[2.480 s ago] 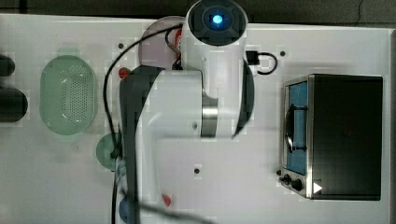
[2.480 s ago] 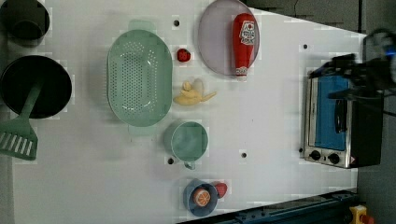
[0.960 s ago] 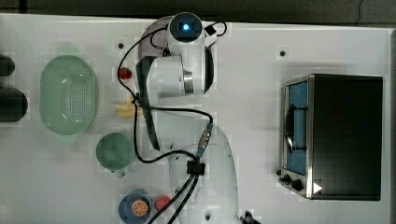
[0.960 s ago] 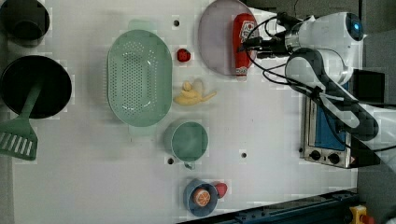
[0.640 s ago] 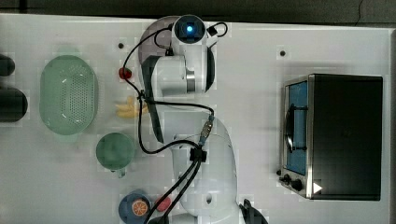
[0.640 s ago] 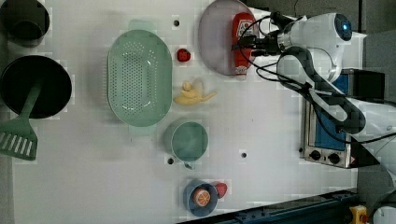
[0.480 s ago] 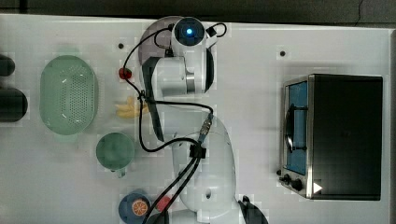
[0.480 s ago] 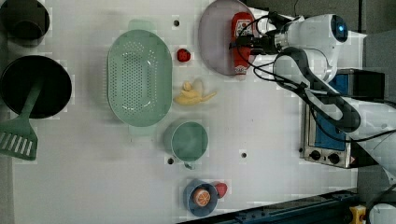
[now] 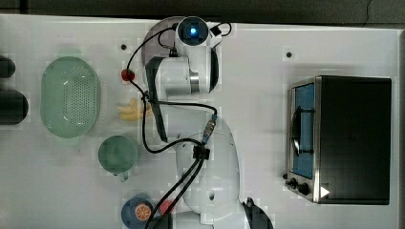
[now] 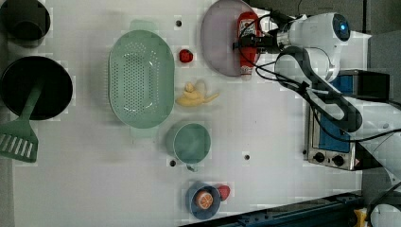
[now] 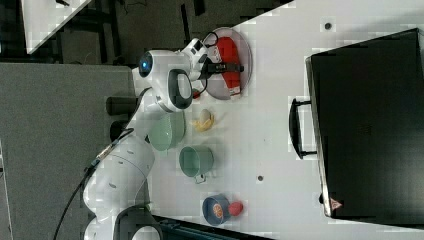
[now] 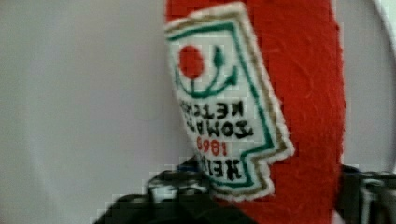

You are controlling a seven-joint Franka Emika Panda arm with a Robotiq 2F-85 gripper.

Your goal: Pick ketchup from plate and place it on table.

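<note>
The ketchup point(image 10: 247, 28), a slim red bottle with a white label, lies on the right edge of the pale lilac plate point(image 10: 218, 42) at the top of the left view. My gripper point(image 10: 246, 46) is down across the bottle's middle. In the wrist view the ketchup point(image 12: 299, 93) stands close up, with both dark fingers at the bottom edge of the picture; the gripper point(image 12: 271, 198) is still partly open and closing. The right view shows the ketchup point(image 11: 229, 50) flat on the plate point(image 11: 220, 87). In the top view my arm covers the bottle, with the plate's rim point(image 9: 156, 34) beside it.
Left of the plate on the white table point(image 10: 265, 123) sit a small red strawberry point(image 10: 186, 56), a green perforated basket point(image 10: 141, 78), a banana point(image 10: 194, 98), a green mug point(image 10: 191, 142) and a blue dish with an orange slice point(image 10: 203, 198). A toaster oven point(image 9: 344, 138) stands at the top view's right.
The arm swung in over the plate and the gripper came down across the ketchup. Its jaws have narrowed from wide open towards the bottle. The bottle still lies on the plate.
</note>
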